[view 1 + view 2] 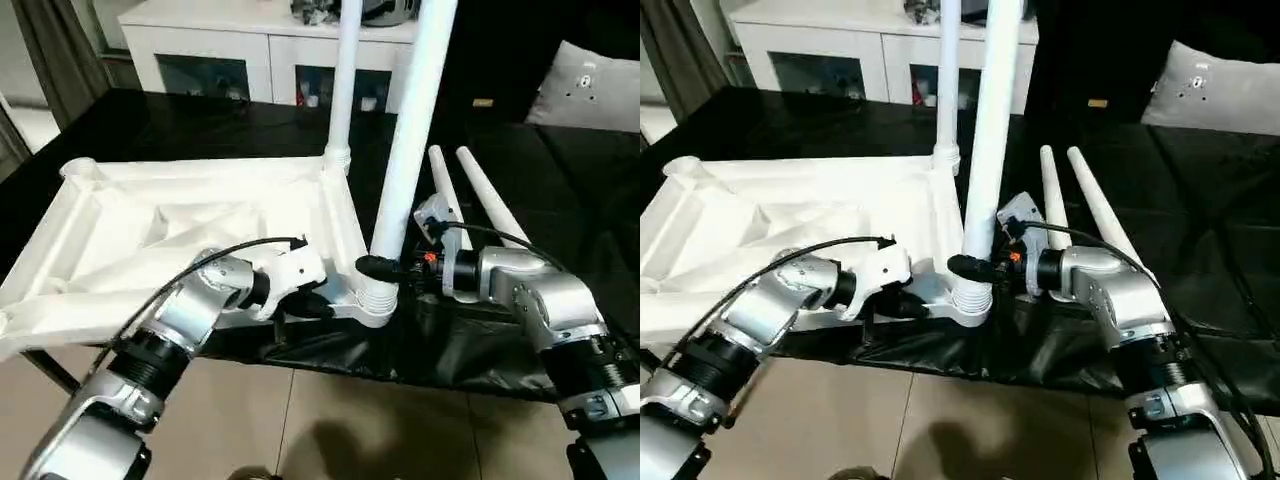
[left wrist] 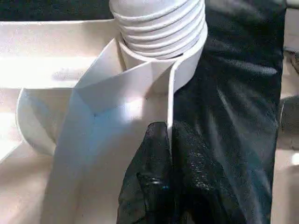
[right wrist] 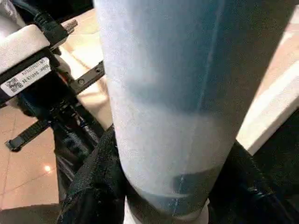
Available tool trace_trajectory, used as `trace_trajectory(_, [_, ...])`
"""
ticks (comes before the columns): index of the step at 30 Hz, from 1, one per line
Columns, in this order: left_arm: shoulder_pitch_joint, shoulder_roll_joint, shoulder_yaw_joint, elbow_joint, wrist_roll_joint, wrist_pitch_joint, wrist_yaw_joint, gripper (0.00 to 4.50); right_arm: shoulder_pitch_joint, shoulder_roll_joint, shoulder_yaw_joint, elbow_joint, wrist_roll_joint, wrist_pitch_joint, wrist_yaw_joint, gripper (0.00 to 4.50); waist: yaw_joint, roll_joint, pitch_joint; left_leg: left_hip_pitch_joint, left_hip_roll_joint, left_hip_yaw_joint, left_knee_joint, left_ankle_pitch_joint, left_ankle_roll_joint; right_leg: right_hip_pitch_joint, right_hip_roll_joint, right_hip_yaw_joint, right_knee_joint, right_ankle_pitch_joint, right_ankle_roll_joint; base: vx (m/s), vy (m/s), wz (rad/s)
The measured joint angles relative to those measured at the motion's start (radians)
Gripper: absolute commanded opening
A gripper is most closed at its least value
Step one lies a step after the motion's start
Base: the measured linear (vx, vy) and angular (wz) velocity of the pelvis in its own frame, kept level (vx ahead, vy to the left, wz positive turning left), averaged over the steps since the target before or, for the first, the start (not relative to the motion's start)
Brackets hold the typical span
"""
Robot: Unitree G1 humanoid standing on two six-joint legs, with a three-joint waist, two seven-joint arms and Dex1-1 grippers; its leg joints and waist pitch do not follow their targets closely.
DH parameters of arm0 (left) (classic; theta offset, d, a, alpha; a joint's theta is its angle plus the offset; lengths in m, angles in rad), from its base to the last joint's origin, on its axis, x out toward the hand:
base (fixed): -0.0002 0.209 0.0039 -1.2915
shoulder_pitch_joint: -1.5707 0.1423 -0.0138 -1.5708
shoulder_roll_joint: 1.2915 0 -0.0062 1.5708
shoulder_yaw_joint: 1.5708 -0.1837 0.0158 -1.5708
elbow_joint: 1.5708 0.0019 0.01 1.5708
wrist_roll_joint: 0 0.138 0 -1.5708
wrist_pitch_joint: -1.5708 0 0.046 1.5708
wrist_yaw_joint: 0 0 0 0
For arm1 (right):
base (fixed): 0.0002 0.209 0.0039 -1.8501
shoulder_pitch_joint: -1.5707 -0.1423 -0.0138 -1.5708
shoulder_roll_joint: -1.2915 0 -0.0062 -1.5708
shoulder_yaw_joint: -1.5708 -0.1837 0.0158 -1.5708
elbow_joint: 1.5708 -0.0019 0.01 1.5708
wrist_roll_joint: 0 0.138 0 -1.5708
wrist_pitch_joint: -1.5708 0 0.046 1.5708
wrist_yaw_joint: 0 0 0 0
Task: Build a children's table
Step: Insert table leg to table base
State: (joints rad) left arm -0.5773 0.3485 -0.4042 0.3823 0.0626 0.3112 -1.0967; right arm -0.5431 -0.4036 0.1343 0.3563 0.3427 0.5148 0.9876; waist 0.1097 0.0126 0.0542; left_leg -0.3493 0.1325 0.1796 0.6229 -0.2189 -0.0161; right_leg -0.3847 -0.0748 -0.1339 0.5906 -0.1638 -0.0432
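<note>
STATUS: table top [image 1: 150,240] inverted on worktable [image 1: 560,180] | far leg [image 1: 343,80] seated | near leg [image 1: 410,130] – threads showing, clamped by right gripper [image 1: 372,267] | left gripper [image 2: 170,140] pinches rim beside socket [image 2: 187,70] | two loose legs [image 1: 480,195] beyond right gripper – about half done

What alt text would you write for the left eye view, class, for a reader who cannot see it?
The right gripper clasps an upright white leg standing in the upturned tabletop's near corner socket; the left gripper pinches the rim beside it. Another leg stands behind; two spare legs lie on black cloth.
</note>
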Motion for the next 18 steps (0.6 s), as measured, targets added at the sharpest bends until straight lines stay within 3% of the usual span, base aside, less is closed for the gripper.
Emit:
trace_trajectory(7, [0.021,-0.001,0.008,-0.014,-0.020,0.003,0.020,0.00,0.080,0.055,-0.127,0.023,0.080,-0.029,-0.048,1.86,-0.005,0.001,0.000,-0.001,0.000,0.000,-0.002,-0.001,0.000,0.000,0.000,0.000,-0.003,0.000,0.000,0.000,0.000,0.00])
trace_trajectory(13, [0.021,-0.004,0.008,-0.003,-0.010,-0.012,0.025,0.00,0.144,0.074,-0.147,-0.009,0.095,-0.091,-0.062,1.86,-0.008,0.005,-0.001,0.000,0.000,0.000,-0.002,-0.001,0.000,0.001,0.000,-0.001,-0.004,0.000,0.000,0.000,0.000,0.00])
trace_trajectory(18, [0.018,-0.005,0.007,0.018,-0.013,-0.028,0.028,0.00,0.177,0.053,-0.098,-0.053,0.033,-0.176,-0.063,1.86,-0.014,0.013,-0.005,0.000,0.000,-0.001,-0.003,-0.001,0.000,0.003,0.000,-0.002,-0.007,0.000,0.000,0.000,0.000,0.00])
